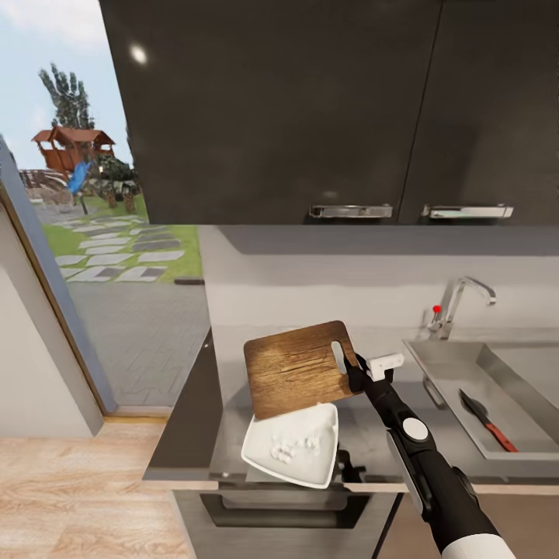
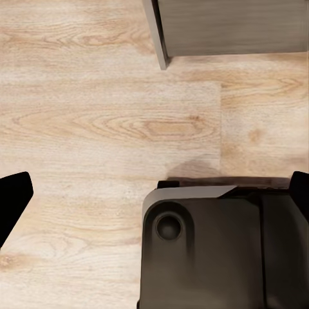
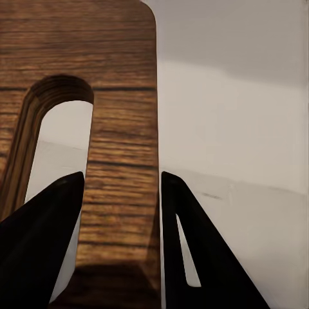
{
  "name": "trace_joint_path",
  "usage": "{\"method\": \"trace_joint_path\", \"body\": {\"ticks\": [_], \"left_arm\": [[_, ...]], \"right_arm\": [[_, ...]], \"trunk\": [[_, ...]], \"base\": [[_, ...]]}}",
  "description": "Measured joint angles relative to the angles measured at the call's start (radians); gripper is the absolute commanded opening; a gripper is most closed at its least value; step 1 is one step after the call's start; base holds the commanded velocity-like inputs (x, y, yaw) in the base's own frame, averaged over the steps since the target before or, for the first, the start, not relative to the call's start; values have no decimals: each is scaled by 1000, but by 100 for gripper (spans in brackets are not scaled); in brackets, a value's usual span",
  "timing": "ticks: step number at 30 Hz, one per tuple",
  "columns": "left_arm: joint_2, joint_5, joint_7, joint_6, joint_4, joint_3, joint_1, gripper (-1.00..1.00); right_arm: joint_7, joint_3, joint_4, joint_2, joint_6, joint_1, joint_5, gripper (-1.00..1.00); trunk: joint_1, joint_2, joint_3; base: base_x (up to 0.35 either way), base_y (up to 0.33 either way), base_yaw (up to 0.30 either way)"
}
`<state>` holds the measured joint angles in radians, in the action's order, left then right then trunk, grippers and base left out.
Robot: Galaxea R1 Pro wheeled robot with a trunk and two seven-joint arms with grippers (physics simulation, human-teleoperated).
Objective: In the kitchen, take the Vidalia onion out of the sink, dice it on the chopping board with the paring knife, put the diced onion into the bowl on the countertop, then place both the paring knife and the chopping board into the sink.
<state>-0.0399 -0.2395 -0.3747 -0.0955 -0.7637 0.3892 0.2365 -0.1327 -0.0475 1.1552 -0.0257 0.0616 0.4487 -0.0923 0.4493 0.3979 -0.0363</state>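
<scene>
no readable text, labels, brands, numbers or signs

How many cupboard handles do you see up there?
2: the left handle and the right handle, side by side on the dark cabinets' lower edge. More may lie outside the view.

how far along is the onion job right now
Done: diced onion lies in the bowl, and the paring knife is already in the sink. In hand: the right pincer grips the chopping board by its handle end, lifted above the bowl. Left: setting the board in the sink.
</scene>
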Motion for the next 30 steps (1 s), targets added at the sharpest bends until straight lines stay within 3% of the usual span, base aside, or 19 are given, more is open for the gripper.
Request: {"method": "trace_joint_path", "body": {"ticks": [20,26,30], "left_arm": [[0,0,0,0,0,0,0,100],[0,0,0,0,0,0,0,100],[0,0,0,0,0,0,0,100]], "right_arm": [[4,1,16,1,-13,0,2,-100],[5,2,136,2,-206,0,16,-100],[5,2,205,2,-348,0,54,-100]], "trunk": [[0,0,5],[0,0,6],[0,0,6]], "base": [[0,0,0],[0,0,0],[0,0,0]]}}
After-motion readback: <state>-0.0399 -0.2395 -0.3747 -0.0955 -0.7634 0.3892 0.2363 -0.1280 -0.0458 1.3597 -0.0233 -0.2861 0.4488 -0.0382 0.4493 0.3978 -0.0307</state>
